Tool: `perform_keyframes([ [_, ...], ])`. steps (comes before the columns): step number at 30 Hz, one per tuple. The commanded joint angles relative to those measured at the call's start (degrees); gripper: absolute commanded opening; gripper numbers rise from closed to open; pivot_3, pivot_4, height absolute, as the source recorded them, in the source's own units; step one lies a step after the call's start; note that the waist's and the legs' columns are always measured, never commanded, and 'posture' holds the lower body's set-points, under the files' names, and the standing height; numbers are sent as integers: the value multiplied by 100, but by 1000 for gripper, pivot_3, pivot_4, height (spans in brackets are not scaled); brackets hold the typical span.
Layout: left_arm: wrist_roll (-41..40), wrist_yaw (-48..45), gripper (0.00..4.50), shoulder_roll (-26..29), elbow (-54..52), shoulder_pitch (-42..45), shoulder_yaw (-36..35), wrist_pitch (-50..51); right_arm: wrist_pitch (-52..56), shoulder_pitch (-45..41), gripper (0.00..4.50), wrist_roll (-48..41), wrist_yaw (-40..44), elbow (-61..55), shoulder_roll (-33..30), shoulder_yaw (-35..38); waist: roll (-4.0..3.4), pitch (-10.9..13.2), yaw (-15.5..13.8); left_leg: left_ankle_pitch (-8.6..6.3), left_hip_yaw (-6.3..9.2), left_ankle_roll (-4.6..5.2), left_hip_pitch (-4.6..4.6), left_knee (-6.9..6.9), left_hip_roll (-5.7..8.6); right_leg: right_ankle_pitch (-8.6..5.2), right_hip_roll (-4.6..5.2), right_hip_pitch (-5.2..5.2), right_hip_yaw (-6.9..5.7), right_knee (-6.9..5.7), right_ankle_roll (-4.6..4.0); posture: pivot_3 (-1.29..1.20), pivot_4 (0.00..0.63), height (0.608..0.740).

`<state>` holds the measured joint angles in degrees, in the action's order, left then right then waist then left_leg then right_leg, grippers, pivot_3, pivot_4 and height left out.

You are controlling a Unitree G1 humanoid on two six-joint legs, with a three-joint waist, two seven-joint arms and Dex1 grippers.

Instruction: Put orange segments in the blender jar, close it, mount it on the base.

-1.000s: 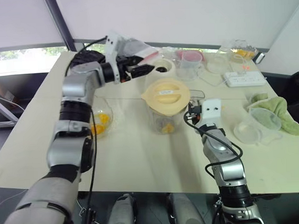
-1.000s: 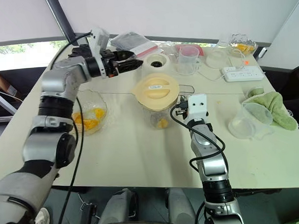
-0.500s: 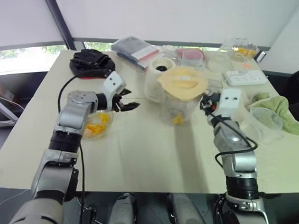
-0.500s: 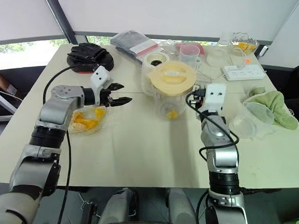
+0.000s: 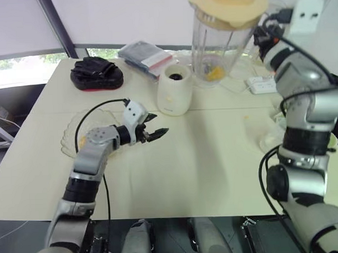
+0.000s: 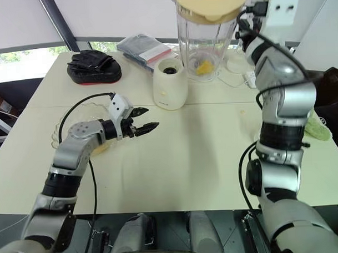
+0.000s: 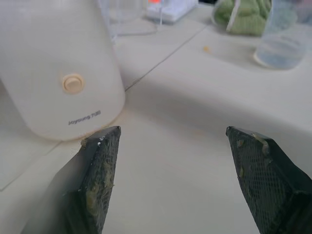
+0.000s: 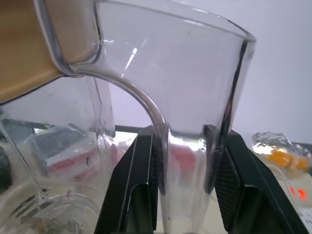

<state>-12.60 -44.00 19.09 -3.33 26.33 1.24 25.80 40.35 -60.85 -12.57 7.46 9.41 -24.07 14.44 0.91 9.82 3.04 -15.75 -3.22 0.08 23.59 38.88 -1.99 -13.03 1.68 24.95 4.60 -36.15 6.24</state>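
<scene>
Nearest to me, left of centre in the head view, my left gripper (image 5: 155,132) hangs low over the pale table (image 5: 203,164) with its black fingers (image 7: 100,170) spread wide and nothing between them. Just behind that arm sits a shallow clear dish (image 5: 83,126), partly hidden by the arm. Further up, near the middle, the squat cream-white base (image 5: 172,93) stands alone, its dark round socket uncovered and nothing blocking the space above it. Beyond it at upper left lie a black glove-like bundle on a red pad (image 5: 95,73) and a grey packet with a red stripe (image 5: 144,52); a white power strip (image 5: 262,84) sits right of the base.

Compared with a second ago, the tall clear plastic blender jar (image 5: 221,44) with its cream lid (image 5: 228,2) has left the table and now hangs in the air at upper centre-right, higher than the base and to its right. My left arm has dropped from beside the base to the near table.

My right gripper (image 8: 185,180) is clamped on the jar's clear handle, one finger on each side. Orange segments (image 5: 214,74) lie at the jar's bottom.
</scene>
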Motion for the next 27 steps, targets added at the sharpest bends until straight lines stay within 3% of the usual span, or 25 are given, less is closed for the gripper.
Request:
perform_keyframes([
  [1, -381, 608, 3585, -301, -941, -416, -412, 1, -983, -996, 1049, 132, 368, 1236, -24, -230, 0, 1, 31, 0, -3, 0, 0, -6, 0, 0, 2, 2, 2, 0, 0, 0, 150, 740],
  [14, -779, 1393, 3585, -249, -1970, -1383, -638, 450, -3465, -2733, 1049, 549, 656, 5468, 617, -475, 0, 4, 98, 6, -2, -11, 1, -60, 4, 1, 4, 21, 0, 12, 2, 0, 150, 740],
  [27, -1087, 1718, 3585, -64, -2317, -1590, -673, 647, -4043, -2793, 1049, 683, 526, 6439, 804, -381, 0, 4, 102, 30, 3, -52, -5, -85, 4, 3, 2, 27, -1, 7, -5, 0, 150, 740],
])
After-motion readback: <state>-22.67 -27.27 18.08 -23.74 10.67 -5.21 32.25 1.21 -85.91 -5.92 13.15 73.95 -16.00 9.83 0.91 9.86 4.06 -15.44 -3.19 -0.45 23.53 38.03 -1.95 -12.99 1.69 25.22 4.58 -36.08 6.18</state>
